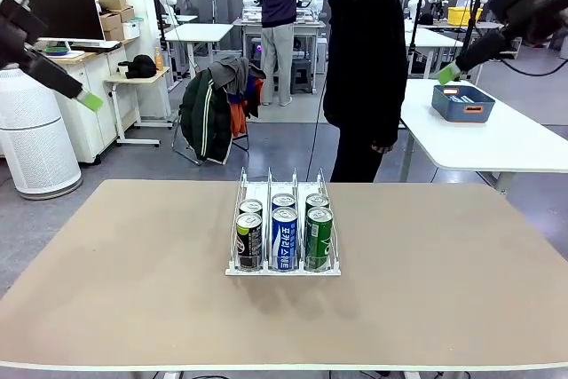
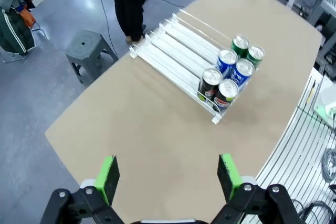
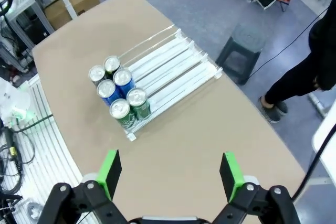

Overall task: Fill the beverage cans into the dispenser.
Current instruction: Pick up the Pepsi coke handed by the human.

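The tan counter [image 1: 133, 290] is stretching out before me, and a person [image 1: 368, 59] in black is standing at 12 o'clock, past its far edge. The white dispenser [image 1: 266, 187] is sitting mid-counter, its three lanes running from 12 to 6 o'clock. I am holding my left gripper [image 2: 168, 174] high at 10 o'clock and my right gripper [image 3: 170, 171] high at 2 o'clock, both with fingers spread apart, gripping nothing. Six cans [image 1: 285, 237] are standing in pairs at the lanes' 6 o'clock end: black, blue, green.
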